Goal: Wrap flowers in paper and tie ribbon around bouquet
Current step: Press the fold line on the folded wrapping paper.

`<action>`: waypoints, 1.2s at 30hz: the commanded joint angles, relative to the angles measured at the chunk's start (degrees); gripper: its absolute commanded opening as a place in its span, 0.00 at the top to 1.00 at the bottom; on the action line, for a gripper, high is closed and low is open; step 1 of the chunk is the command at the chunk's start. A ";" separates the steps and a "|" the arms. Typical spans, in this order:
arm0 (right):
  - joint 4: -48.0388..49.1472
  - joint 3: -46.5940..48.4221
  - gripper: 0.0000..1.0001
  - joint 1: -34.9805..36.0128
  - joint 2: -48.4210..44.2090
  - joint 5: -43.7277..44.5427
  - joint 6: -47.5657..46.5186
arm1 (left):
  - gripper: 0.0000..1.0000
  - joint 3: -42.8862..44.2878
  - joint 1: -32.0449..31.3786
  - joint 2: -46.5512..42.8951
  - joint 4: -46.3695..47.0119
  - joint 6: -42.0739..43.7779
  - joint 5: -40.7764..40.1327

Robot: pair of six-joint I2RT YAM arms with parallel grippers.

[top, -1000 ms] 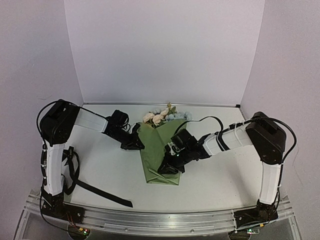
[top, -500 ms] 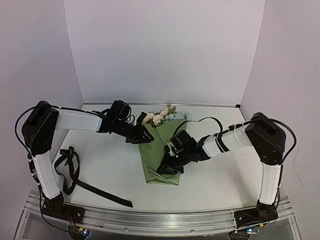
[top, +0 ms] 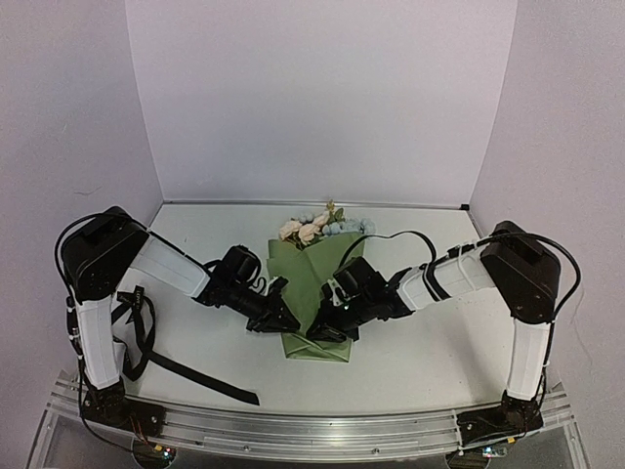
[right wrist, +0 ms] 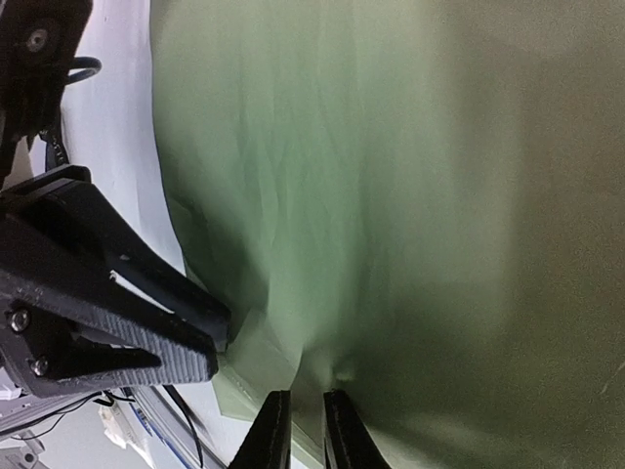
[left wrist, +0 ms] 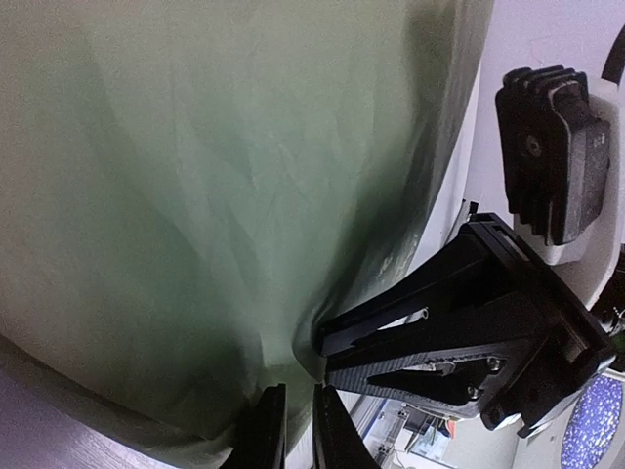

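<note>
At the middle of the table (top: 430,357), you are holding the bouquet (top: 311,278) from both sides.
Your left gripper (top: 281,318) and right gripper (top: 324,330) are each pinching its green paper (left wrist: 215,195) near the narrow end, jaws nearly together; the ribbon (top: 203,379) is lying loose at the near left.
</note>
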 commanded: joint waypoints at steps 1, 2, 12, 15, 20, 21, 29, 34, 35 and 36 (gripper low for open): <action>-1.01 -1.35 0.85 0.21 -1.84 3.37 1.21 | 0.92 0.86 0.07 2.46 -2.95 0.60 -2.72; -0.64 -1.53 0.85 0.19 -2.20 3.39 1.49 | 0.94 1.45 0.07 3.20 -4.78 1.76 -3.89; 9.97 -5.79 0.82 -5.04 -4.55 0.09 7.60 | 1.00 4.06 -0.01 5.74 -20.27 8.80 -13.86; 14.59 -6.85 0.82 -7.44 -2.59 -1.23 10.66 | 1.00 4.28 -0.01 6.79 -20.97 8.99 -13.89; 20.07 -7.92 0.82 -11.98 0.37 -2.36 14.50 | 1.00 5.18 -0.01 7.73 -22.33 9.29 -14.10; 20.32 -7.68 0.82 -12.98 0.83 -2.50 14.78 | 1.00 5.48 -0.01 8.00 -22.59 9.49 -14.04; 21.75 -5.92 0.82 -18.05 5.69 -2.63 17.68 | 1.00 7.25 -0.03 8.75 -24.95 10.50 -14.25; 21.97 -4.21 0.82 -20.96 8.02 -2.86 18.73 | 1.00 7.92 -0.01 9.04 -26.10 11.03 -14.46; 21.96 -3.47 0.82 -21.74 8.56 -2.98 19.01 | 1.00 8.06 -0.01 9.06 -26.37 11.18 -14.52; 21.97 -2.79 0.82 -22.24 9.00 -2.97 19.30 | 1.00 8.22 0.00 9.11 -26.69 11.23 -14.65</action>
